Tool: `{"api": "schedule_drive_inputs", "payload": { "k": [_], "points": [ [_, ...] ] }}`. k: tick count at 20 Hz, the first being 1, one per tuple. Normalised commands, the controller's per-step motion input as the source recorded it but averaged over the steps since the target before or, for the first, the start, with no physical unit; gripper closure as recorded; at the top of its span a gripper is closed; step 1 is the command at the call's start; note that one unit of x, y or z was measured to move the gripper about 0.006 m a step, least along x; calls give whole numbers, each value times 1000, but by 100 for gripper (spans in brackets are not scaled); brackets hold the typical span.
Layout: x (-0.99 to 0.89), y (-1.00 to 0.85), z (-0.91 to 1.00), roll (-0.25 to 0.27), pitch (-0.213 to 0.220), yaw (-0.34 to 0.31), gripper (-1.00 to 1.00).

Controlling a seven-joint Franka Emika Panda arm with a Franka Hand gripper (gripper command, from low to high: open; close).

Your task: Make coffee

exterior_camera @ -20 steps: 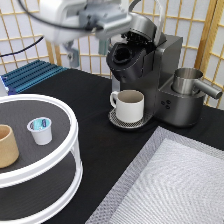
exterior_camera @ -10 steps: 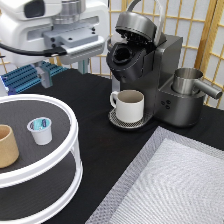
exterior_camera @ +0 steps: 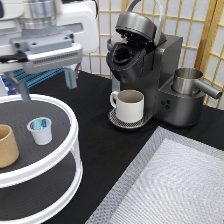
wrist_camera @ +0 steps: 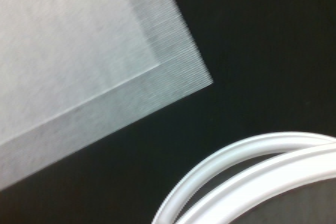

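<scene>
The coffee pod (exterior_camera: 40, 130), small and white with a blue-printed foil top, stands on the top tier of a round white-rimmed stand (exterior_camera: 74, 131) at the exterior view's left. My gripper (exterior_camera: 44, 82) hangs above the stand, over and slightly behind the pod. It is open, its fingers wide apart with nothing between them. The dark coffee machine (exterior_camera: 165, 60) sits at the exterior view's top middle with its lid raised. A cream-white handled mug (exterior_camera: 131, 105) stands on its drip tray. The wrist view shows only the stand's white rim (wrist_camera: 225, 165) and a grey mat corner (wrist_camera: 90, 65).
A tan handleless cup (exterior_camera: 6, 146) stands on the stand's top tier left of the pod. A grey woven mat (exterior_camera: 175, 185) covers the exterior view's bottom right. A metal jug (exterior_camera: 189, 80) sits beside the machine. A wooden lattice screen runs along the back.
The gripper has moved toward the exterior view's left and come down, from near the machine to above the stand and pod. Pod, cups and machine have not moved.
</scene>
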Motion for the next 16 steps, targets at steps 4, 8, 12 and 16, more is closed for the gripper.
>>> {"api": "schedule_drive_inputs", "payload": {
  "k": [4, 8, 12, 16],
  "points": [
    [-43, -113, 0, -57, -73, -320, -100],
    [6, 29, 16, -127, -25, -364, -100],
    [-39, 135, 60, -113, -2, -333, -100],
    [-188, 220, 0, -144, 5, -277, -100]
  ]
}}
